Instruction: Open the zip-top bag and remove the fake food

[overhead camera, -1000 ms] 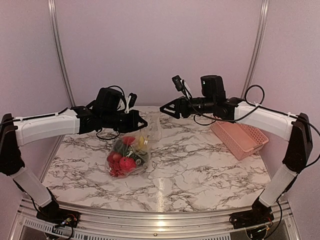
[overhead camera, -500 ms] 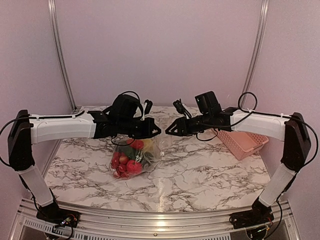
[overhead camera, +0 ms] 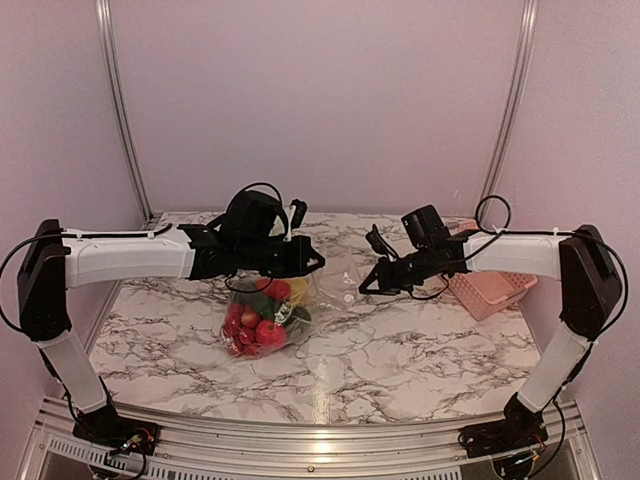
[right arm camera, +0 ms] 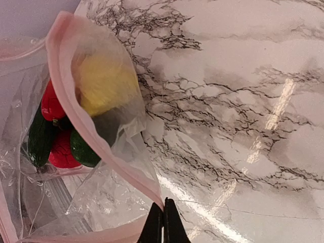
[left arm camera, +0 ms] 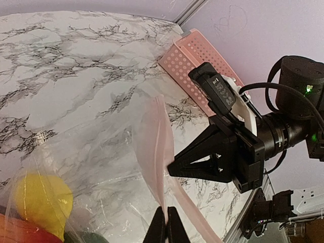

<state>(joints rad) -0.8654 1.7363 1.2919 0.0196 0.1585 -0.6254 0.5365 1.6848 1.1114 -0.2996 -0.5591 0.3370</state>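
1 zip-top bag (overhead camera: 328, 287), rim pinched by left gripper (left arm camera: 166, 224) and right gripper (right arm camera: 163, 218).

Fake food (overhead camera: 260, 318) in the zip-top bag (overhead camera: 335, 283), left gripper (overhead camera: 318, 263) at its left, right gripper (overhead camera: 363, 290) at its right, basket (overhead camera: 490, 288) far right on the table (overhead camera: 400, 350).

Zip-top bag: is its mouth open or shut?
Open. The left gripper and right gripper hold the pink rims of the zip-top bag apart.
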